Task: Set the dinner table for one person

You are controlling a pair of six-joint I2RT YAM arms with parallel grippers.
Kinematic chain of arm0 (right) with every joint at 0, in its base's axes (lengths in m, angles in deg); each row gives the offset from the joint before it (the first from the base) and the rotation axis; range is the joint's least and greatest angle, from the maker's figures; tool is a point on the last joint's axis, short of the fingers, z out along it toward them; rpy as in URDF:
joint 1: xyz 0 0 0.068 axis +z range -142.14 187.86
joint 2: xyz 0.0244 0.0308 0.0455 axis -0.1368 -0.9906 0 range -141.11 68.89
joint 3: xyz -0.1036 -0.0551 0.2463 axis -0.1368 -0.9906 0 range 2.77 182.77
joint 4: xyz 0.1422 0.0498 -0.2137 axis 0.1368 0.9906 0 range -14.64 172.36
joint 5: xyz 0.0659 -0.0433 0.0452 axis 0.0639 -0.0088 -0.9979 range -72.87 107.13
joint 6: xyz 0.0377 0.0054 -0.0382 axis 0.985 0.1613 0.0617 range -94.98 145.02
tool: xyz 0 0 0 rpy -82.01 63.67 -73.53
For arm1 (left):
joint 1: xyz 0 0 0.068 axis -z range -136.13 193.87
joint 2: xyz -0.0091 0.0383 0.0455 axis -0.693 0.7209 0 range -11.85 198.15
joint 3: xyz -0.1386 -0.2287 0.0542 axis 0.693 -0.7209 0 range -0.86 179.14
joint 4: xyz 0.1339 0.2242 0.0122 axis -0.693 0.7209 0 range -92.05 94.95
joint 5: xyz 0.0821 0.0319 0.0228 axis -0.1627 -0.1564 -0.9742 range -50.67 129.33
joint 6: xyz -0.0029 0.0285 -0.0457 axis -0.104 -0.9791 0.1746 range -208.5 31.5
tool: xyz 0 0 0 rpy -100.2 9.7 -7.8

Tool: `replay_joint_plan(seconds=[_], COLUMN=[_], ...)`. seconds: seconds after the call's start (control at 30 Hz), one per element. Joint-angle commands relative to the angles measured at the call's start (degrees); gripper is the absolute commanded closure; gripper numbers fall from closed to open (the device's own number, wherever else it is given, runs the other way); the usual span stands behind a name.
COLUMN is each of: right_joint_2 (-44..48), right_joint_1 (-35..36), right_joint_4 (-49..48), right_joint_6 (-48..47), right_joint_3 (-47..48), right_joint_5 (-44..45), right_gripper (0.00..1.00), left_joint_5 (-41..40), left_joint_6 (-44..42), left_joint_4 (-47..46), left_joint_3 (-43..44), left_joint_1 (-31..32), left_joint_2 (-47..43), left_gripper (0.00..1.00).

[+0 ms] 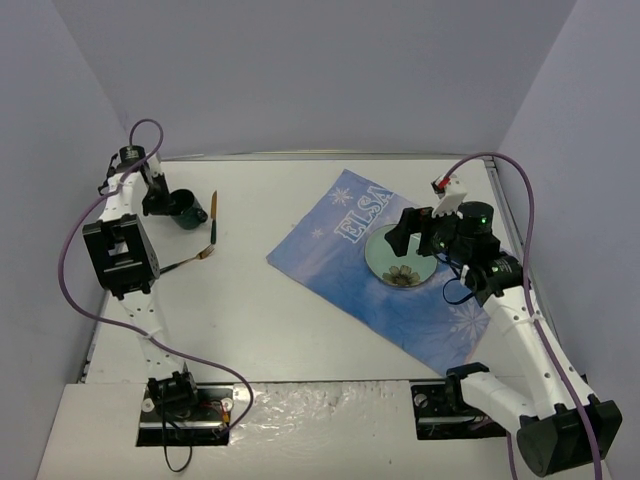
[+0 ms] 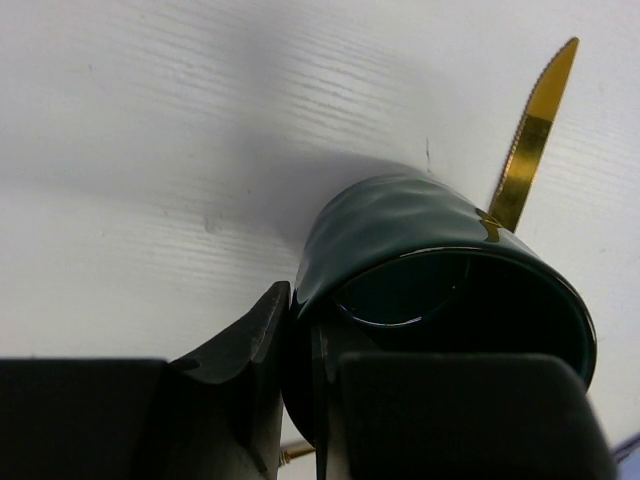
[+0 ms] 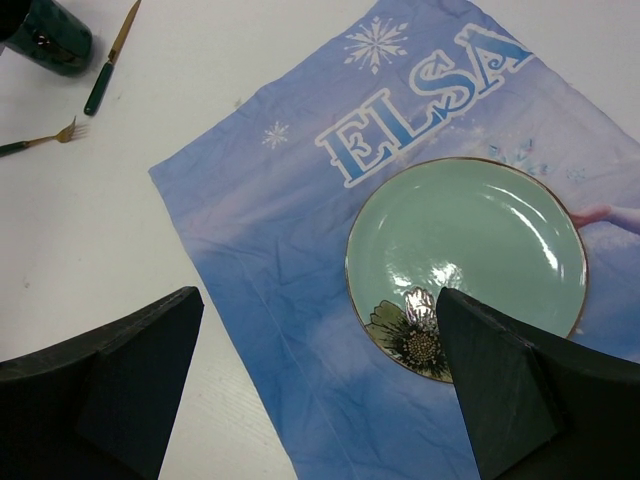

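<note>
Left gripper (image 2: 300, 320) nips the green cup (image 2: 430, 250) by its wall, and a slip looks possible!
1 finger sits inside the rim and 1 outside, at the far-left of the dinner table (image 1: 300, 330). On that glossy wall the cup could swivel or drop when lifted, clipping the knife (image 2: 530, 140) just beside it. Right gripper (image 3: 320, 340) hangs wide open and empty over the plate (image 3: 465, 265).

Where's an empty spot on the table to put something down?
Best: the bare white table between the fork and the placemat, running down to the near edge. The blue cloth left of the plate is free too. Crowded: the far-left corner, with cup, knife and left gripper.
</note>
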Motion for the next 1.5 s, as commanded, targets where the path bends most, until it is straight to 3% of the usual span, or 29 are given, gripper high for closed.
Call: replay_joint_plan(seconds=[0.0, 0.3, 0.6, 0.83, 1.1, 1.4, 1.47], right_joint_2=[-2.3, -10.6, -19.2, -24.8, -28.7, -30.0, -29.9], right_joint_1=[2.1, 11.7, 21.6, 25.9, 27.7, 27.6, 27.7], right_joint_4=[-3.8, -4.8, -6.7, -6.9, -7.2, -7.6, -9.5], right_joint_6=[-2.8, -6.6, -8.3, -11.2, -11.7, -11.4, -11.3], right_joint_3=[4.0, 10.1, 16.3, 18.9, 20.7, 20.7, 20.4], right_joint_5=[-0.7, 4.3, 12.3, 15.8, 20.4, 23.6, 24.0], right_gripper=[0.00, 0.01, 0.07, 0.12, 0.24, 0.46, 0.57], left_joint_5=[-3.0, -11.2, -13.9, -15.6, -18.0, -18.5, -18.3], left_joint_6=[3.7, 7.6, 13.3, 14.1, 13.7, 13.9, 13.9], left_joint_4=[5.0, 14.1, 17.5, 22.8, 25.1, 24.8, 24.9], left_joint_3=[2.6, 5.9, 13.7, 23.7, 27.1, 26.4, 26.4], left_joint_1=[5.2, 25.3, 40.2, 46.5, 50.1, 51.2, 51.4], left_joint_2=[-12.3, -16.0, -13.4, -9.0, -8.2, -9.0, -9.0], left_gripper=[1.00, 1.00, 1.00, 1.00, 1.00, 1.00, 1.00])
